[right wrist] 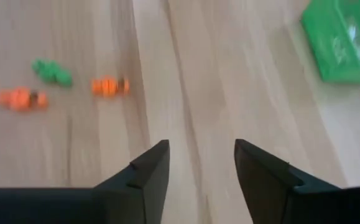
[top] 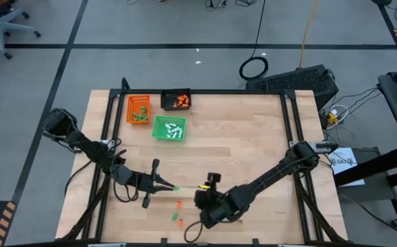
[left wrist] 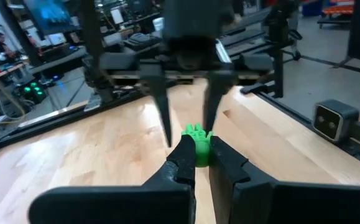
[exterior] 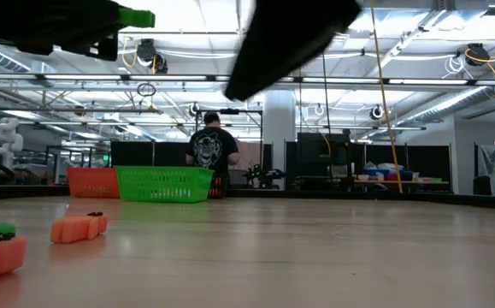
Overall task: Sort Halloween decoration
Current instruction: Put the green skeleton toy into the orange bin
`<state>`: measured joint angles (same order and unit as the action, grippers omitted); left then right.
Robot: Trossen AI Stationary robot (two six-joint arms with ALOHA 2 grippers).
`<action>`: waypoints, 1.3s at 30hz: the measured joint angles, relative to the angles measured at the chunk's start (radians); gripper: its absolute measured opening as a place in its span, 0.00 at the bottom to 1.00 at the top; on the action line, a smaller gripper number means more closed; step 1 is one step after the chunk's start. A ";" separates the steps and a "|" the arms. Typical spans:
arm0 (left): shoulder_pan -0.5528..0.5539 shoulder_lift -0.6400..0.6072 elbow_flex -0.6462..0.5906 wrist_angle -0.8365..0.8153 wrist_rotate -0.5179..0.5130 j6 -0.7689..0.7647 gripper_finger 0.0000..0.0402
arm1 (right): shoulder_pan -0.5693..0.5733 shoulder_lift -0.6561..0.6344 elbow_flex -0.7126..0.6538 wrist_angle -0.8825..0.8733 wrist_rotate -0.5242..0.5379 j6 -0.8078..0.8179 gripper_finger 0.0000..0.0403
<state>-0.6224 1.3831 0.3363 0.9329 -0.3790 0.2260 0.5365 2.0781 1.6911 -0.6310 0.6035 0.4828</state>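
High view: near the table's (top: 253, 137) front edge the left gripper (top: 173, 186) pinches a green piece (top: 177, 188); three trays (top: 169, 128) sit at the far end, just left of centre.

Low view: orange pieces (exterior: 79, 228) lie blurred up front.

Left wrist view: fingers (left wrist: 183, 163) clamp the piece.

Right wrist view: right gripper (right wrist: 197, 162) gapes, empty.

My two arms are dark and slender, jointed, with black cables trailing from their bases. My left gripper (left wrist: 197, 163) has thick, matte black fingers (left wrist: 178, 167) tapering to blunt, wedge-shaped tips.
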 joint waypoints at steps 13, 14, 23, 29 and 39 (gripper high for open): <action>0.102 -0.222 0.000 -0.074 -0.197 0.028 0.03 | 0.105 0.004 -0.230 0.060 0.269 0.024 0.36; 0.124 -0.244 0.000 -0.072 -0.220 0.055 0.03 | 0.107 0.004 -0.256 0.075 0.298 0.037 0.36; 0.393 -0.407 0.000 -0.141 -0.231 0.146 0.03 | 0.103 0.004 -0.391 0.104 0.469 0.094 0.30; 0.611 -0.443 0.000 -0.252 -0.210 -0.015 0.03 | 0.075 0.004 -0.423 0.112 0.590 0.035 0.29; 0.943 -0.453 0.040 -0.604 -0.196 -0.325 0.03 | 0.020 0.004 -0.463 0.119 0.570 0.037 0.29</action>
<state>0.3203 0.9298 0.3761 0.3290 -0.5748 -0.0994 0.5564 2.0819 1.2278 -0.5118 1.1740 0.5196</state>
